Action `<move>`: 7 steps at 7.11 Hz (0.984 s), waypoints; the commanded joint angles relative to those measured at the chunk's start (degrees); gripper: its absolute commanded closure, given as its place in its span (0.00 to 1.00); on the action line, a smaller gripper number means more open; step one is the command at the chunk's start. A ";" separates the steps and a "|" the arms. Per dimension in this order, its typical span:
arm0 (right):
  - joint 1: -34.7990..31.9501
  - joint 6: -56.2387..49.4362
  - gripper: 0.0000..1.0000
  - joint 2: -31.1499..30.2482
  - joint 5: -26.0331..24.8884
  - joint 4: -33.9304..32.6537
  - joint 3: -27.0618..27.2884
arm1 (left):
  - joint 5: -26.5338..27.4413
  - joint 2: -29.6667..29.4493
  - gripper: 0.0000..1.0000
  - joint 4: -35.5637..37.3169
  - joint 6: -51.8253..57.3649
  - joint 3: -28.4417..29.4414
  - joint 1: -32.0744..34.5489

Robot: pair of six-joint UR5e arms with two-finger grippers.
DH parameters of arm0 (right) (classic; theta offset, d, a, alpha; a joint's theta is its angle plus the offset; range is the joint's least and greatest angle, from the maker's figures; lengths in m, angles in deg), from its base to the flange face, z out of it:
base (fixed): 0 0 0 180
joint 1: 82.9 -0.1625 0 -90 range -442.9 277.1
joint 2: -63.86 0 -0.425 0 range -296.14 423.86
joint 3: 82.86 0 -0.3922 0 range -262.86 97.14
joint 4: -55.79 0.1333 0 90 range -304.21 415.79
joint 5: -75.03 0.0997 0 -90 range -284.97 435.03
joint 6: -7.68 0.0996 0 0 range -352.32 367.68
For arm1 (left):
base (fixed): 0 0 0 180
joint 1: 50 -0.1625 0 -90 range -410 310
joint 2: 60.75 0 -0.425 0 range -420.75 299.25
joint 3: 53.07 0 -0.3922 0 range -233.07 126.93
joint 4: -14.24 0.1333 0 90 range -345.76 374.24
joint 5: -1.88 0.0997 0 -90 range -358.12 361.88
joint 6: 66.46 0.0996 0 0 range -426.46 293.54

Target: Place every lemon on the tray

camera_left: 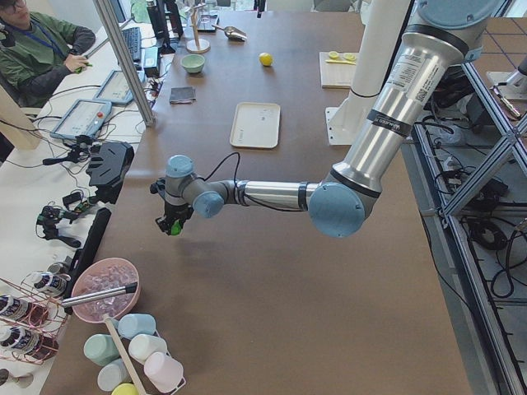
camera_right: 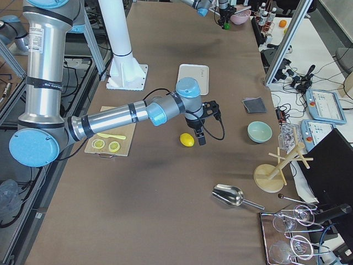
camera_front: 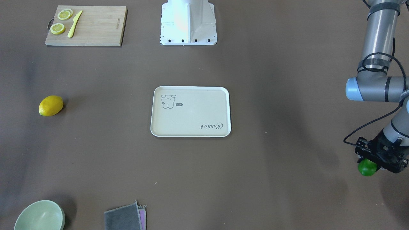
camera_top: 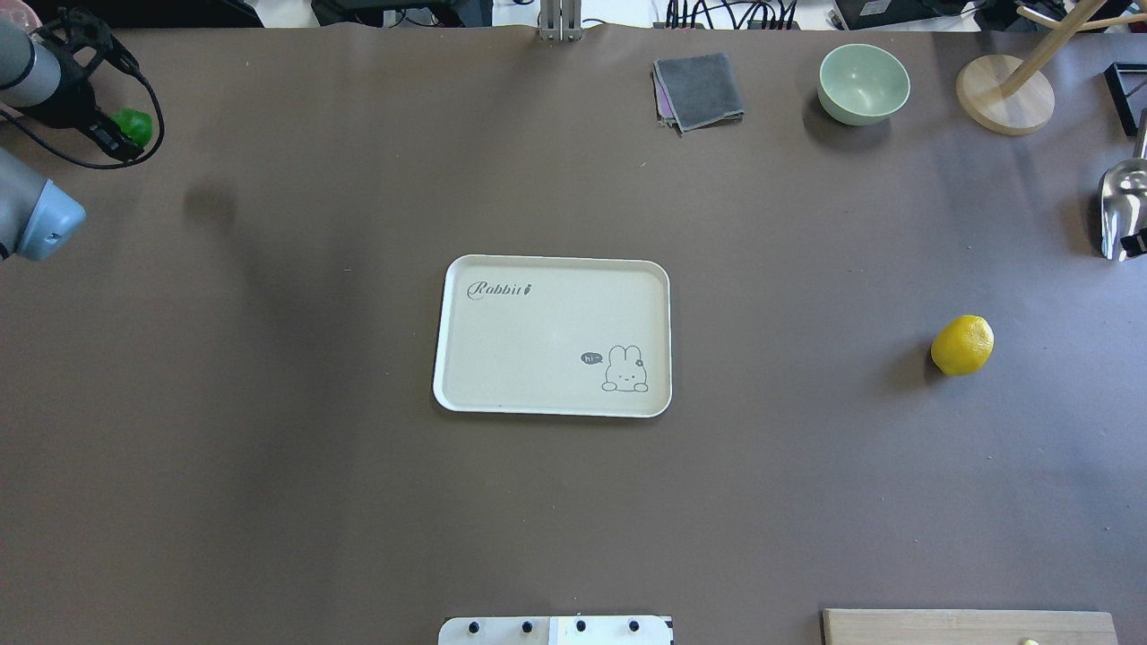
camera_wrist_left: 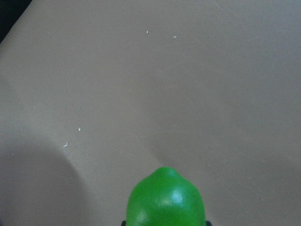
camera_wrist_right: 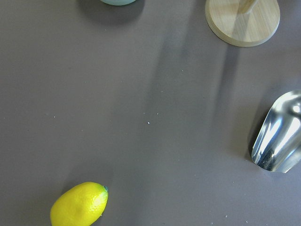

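My left gripper is shut on the glossy green lemon, at the table's far left corner. The lemon's tip fills the bottom of the left wrist view, with the table a little below it. The bright yellow lemon lies on the table far right of the cream tray, which holds nothing. My right gripper hovers just beside the yellow lemon and shows only in the exterior right view, so I cannot tell its state. The yellow lemon also shows in the right wrist view.
A wooden cutting board with lemon slices and a yellow knife lies near the robot's base on its right. A green bowl, a grey cloth, a wooden stand and a metal scoop stand along the far right.
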 commanded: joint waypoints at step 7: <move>0.00 0.09 0.00 0.01 -0.02 0.00 -0.08 | 7.10 -3.16 1.00 -7.19 -57.42 -20.87 -26.43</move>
